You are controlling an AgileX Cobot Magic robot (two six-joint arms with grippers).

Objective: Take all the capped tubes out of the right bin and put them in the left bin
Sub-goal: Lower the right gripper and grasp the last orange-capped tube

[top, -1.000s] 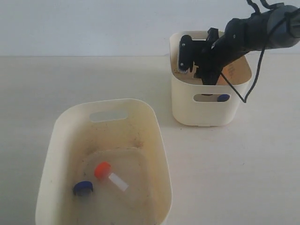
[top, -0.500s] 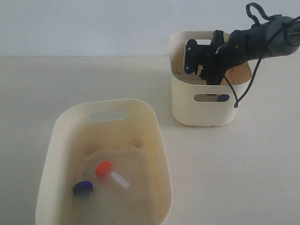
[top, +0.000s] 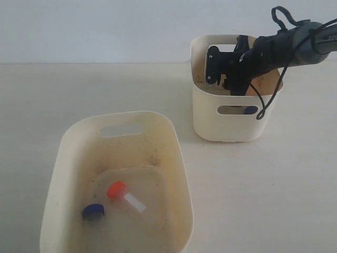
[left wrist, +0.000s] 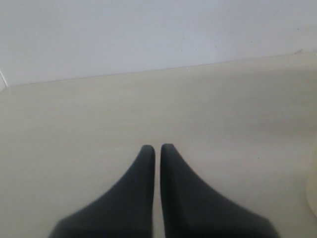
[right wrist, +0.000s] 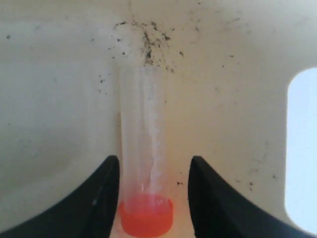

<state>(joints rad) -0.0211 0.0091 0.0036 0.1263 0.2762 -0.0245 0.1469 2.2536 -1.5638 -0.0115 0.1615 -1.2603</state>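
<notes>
There it was: my right gripper (right wrist: 154, 159) stood partly open, its two black fingers (right wrist: 106, 196) flanking a small clear plastic tube with an orange-red screw cap (right wrist: 143, 144), and not closed on it. Whether one finger brushed the cap, I could not tell. That tube lay flat on the floor of the smaller cream plastic rounded bin (right wrist: 237, 74), cap toward my wrist. Its clear end pointed at a scatter of dark specks (right wrist: 148, 42) at the foot of the wall, and an oval handle slot (right wrist: 303, 148) glowed white to one side. From the exterior view, my right arm (top: 284, 45) reached in over that bin's rim from the right, the gripper sunk inside. And look, a blue round screw cap (top: 251, 110) showed through the slot in the near wall, its tube hidden. Well apart, nearer the camera and to the left, sat the larger cream plastic rounded bin (top: 63, 158) with a speckled floor. On that floor lay a second orange-red-capped clear tube (top: 122, 195), with a blue cap (top: 93, 211) just beside it. My left gripper (left wrist: 157, 148) held nothing, its dark fingers pressed together with only a hairline slit between them, above the bare pale table (left wrist: 74, 114).
</notes>
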